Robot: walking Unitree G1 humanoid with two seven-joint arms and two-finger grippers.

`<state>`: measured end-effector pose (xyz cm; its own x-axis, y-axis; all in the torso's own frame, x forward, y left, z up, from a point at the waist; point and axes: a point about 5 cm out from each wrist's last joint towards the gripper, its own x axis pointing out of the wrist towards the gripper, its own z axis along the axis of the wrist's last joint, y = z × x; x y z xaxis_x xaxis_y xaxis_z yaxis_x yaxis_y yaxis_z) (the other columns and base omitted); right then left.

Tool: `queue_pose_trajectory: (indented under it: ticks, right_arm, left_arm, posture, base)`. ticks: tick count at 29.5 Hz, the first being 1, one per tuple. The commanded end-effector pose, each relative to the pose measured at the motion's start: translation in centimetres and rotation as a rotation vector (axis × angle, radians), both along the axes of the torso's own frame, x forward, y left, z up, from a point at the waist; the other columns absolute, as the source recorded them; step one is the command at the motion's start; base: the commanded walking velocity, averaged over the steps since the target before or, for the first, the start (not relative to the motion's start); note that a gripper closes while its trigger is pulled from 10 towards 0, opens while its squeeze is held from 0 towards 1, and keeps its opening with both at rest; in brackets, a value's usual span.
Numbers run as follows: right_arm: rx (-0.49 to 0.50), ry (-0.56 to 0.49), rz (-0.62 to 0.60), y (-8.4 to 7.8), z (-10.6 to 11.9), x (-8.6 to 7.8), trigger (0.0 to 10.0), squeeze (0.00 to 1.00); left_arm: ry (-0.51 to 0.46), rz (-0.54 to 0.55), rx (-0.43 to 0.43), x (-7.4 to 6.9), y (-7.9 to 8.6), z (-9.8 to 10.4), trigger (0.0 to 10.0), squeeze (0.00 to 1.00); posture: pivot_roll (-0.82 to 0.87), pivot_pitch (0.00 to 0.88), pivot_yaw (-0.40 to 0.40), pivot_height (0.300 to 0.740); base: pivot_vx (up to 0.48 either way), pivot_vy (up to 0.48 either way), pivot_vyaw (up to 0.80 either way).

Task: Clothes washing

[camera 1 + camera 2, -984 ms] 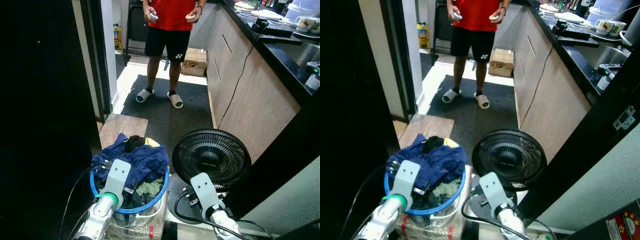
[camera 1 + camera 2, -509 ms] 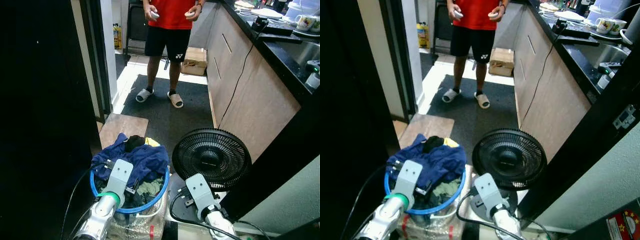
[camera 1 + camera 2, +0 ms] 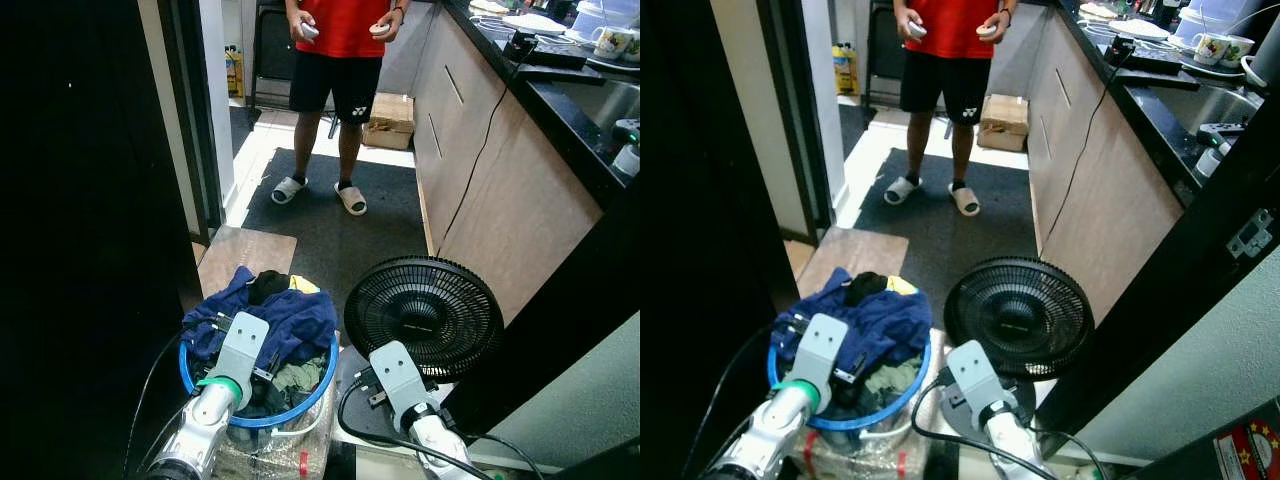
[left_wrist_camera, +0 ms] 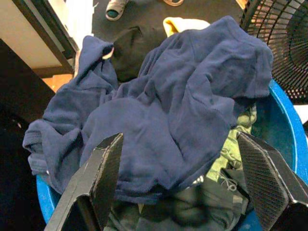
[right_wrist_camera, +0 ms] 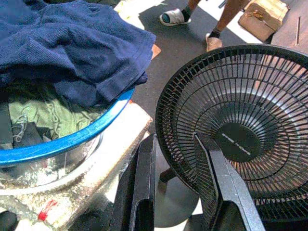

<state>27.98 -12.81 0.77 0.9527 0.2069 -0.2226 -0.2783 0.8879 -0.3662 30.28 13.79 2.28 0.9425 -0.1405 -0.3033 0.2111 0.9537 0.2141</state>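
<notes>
1 blue basket [image 3: 300, 400] holds a heap of clothes: 1 navy garment [image 4: 183, 110] on top, 1 black piece [image 4: 132, 45], 1 yellow piece [image 4: 180, 23], 1 green piece [image 4: 231, 154]. Beside the basket: 1 black fan [image 3: 423, 317], 1 person [image 3: 335, 60] wearing 2 sandals, 1 cardboard box [image 3: 390, 122], 2 grippers

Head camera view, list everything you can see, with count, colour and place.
basket: one, blue, on a bubble-wrapped box at front left
clothes: heap, mostly navy, some green, black and yellow, in the basket
fan: one, black, on the floor right of the basket
box: one, brown cardboard, by the cabinets at the back
mugs: white, on the black counter at far right
person: one, red shirt, black shorts, standing at the back
left gripper: open, over the clothes
right gripper: open, by the fan
</notes>
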Motion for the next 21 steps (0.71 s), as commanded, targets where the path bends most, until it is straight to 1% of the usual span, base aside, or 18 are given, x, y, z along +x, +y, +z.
queue_pose_trajectory:
  ticks: [1, 3, 8, 16, 21]
  right_arm:
    - [0.008, 0.027, -0.004, 0.10, -0.68, -0.64, 10.0, 0.00]
    - [0.026, 0.019, 0.005, 0.61, -0.52, -0.57, 10.0, 0.00]
    - [0.028, 0.016, -0.001, 0.65, -0.45, -0.49, 10.0, 0.00]
    - [0.054, 0.001, -0.013, 0.54, -0.04, -0.19, 10.0, 0.00]
    - [0.072, -0.009, -0.019, 0.65, 0.02, -0.32, 10.0, 0.00]
  left_arm:
    - [0.023, -0.004, 0.000, -0.83, 0.06, -0.84, 10.0, 0.00]
    - [0.022, 0.010, -0.006, -1.06, 0.41, -0.99, 10.0, 0.00]
    - [0.023, 0.016, 0.001, -1.17, 0.59, -1.08, 10.0, 0.00]
    - [0.021, 0.012, -0.007, -1.50, 0.34, -1.26, 10.0, 0.00]
    - [0.026, 0.004, -0.005, -1.65, 0.14, -1.40, 10.0, 0.00]
  posture:
    - [0.06, 0.000, -0.011, 0.740]
    - [0.07, 0.000, -0.012, 0.740]
    - [0.08, 0.000, -0.017, 0.740]
    - [0.07, 0.000, -0.023, 0.740]
    - [0.07, 0.000, -0.015, 0.740]
  base:
    - [0.000, 0.000, 0.00]
    - [0.000, 0.000, 0.00]
    - [0.000, 0.000, 0.00]
    - [0.000, 0.000, 0.00]
    - [0.000, 0.000, 0.00]
